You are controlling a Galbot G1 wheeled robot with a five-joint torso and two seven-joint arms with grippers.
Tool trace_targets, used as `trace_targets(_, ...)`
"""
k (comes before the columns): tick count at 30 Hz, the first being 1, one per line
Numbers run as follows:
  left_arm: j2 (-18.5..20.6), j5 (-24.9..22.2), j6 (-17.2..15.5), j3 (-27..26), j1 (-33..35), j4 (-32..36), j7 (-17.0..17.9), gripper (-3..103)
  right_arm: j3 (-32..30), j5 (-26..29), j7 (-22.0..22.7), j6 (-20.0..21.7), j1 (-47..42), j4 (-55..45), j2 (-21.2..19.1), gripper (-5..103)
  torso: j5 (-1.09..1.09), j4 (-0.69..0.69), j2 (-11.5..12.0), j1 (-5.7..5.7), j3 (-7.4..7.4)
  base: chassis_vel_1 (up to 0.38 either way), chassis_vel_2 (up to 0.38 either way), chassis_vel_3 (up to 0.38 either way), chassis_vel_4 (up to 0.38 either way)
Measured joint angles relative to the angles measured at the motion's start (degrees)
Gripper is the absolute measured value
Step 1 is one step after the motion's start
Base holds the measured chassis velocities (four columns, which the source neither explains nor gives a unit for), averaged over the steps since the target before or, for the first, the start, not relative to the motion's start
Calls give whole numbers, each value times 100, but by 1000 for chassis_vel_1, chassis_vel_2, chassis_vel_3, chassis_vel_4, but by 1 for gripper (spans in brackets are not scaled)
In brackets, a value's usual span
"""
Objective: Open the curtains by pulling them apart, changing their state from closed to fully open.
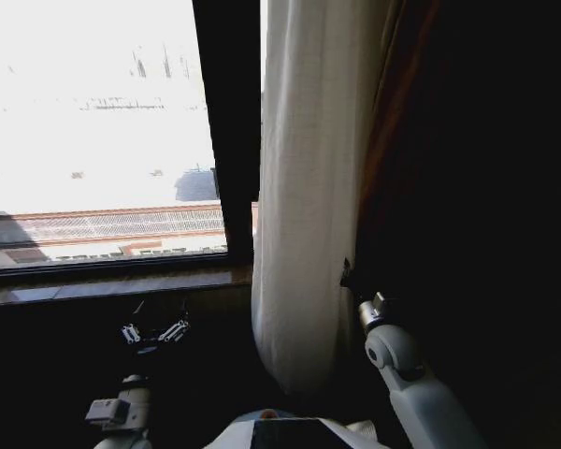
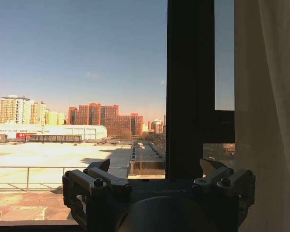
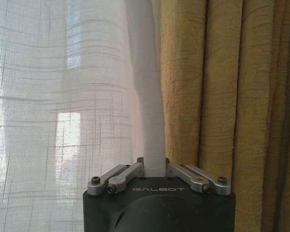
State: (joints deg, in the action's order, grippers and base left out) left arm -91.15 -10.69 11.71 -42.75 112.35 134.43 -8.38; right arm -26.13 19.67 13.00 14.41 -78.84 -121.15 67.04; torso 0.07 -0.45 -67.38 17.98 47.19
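Observation:
The sheer white curtain (image 1: 304, 206) hangs bunched in pleats right of the dark window post, leaving the window to its left bare. My right gripper (image 1: 347, 274) is at the curtain's right edge, next to the drape. In the right wrist view the right gripper (image 3: 152, 167) is shut on a narrow fold of the curtain (image 3: 147, 96), which rises straight up from the jaws. My left gripper (image 1: 155, 332) sits low below the windowsill, apart from the fabric. In the left wrist view the left gripper (image 2: 157, 169) is open and holds nothing, with the curtain (image 2: 268, 111) off to one side.
A tan drape (image 3: 222, 96) hangs right beside the curtain and looks dark in the head view (image 1: 449, 187). A dark vertical window post (image 1: 226, 122) and a stone windowsill (image 1: 122, 282) stand ahead. City rooftops show beyond the glass.

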Motion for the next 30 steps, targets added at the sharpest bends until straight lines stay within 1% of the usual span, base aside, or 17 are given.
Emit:
trace_targets(1, 0, 0, 0, 0, 0, 0, 0, 100, 0, 0, 0, 0, 0, 0, 0, 3, 0, 0, 0, 0, 0, 0, 0, 0, 0)
trace_targets(2, -1, -1, 6, -1, 9, 19, -3, 100, -4, 0, 1, 0, -24, -28, 0, 9, -2, 1, 0, 0, 0, 0, 0, 0, 0)
trace_targets(3, -1, 0, 9, -2, 22, 44, -3, 100, -6, 2, 3, 1, -104, -124, -7, 24, -4, 0, 0, 1, 0, 0, 0, 0, 0)
trace_targets(5, -1, 0, 11, 3, 24, 47, -2, 100, 0, 3, 2, 1, -163, -167, -9, 36, -7, 1, 0, 1, 0, 0, 0, 0, 0)
trace_targets(7, -1, 1, 14, 8, 25, 47, -1, 100, 1, 3, 3, 1, -180, -175, -5, 36, -8, 1, 0, 1, 0, 0, 0, 0, 0)
trace_targets(8, -1, 2, 23, 19, 30, 39, 0, 100, 2, 3, 2, 1, -199, -180, 3, 46, -7, 1, 0, 1, -1, 0, 0, 0, 0)
trace_targets(9, -2, 2, 27, 22, 30, 34, 1, 100, 3, 3, 2, 1, -203, -183, 4, 46, -7, 1, 0, 1, 0, 0, 0, 0, 0)
trace_targets(11, -3, 3, 33, 23, 27, 26, 2, 100, 6, 2, 2, 1, -204, -189, 4, 57, -5, 1, 0, 1, 0, 0, 0, 0, 0)
trace_targets(12, -3, 3, 33, 23, 27, 26, 2, 100, 6, 2, 2, 1, -204, -189, 4, 57, -5, 1, 0, 1, 0, 0, 0, 0, 0)
trace_targets(15, -4, 3, 41, 22, 20, 1, 3, 100, 29, 2, -1, 1, -191, -188, 2, 73, -4, 1, 0, 1, 0, 0, 0, 0, 0)
trace_targets(17, -4, 3, 41, 22, 16, -5, 4, 100, 36, 1, -2, 1, -190, -187, 4, 73, -5, 1, 0, 1, 0, 0, 0, 0, 0)
trace_targets(21, -3, 4, 42, 27, -31, -44, 6, 100, 97, -25, -4, -3, -198, -183, 28, 95, -6, 1, 0, 1, -1, 0, 0, 0, 0)
trace_targets(22, -3, 4, 42, 27, -31, -44, 6, 100, 97, -25, -4, -3, -198, -183, 28, 95, -6, 1, 0, 1, -1, 0, 0, 0, 0)
trace_targets(24, -4, 4, 41, 37, -48, -62, 6, 100, 110, -173, -14, -5, -203, -163, 35, 100, -6, 1, 0, 1, -1, 0, 0, 0, 0)
trace_targets(28, -3, 4, 35, 30, -66, -83, 6, 100, 101, -392, -96, 0, -204, -141, 36, 100, -6, 1, 0, 1, 0, 0, 0, 0, 0)
trace_targets(30, -3, 4, 35, 23, -69, -94, 6, 100, 109, -419, -95, 2, -201, -139, 41, 100, -5, 1, 0, 1, 0, 0, 0, 0, 0)
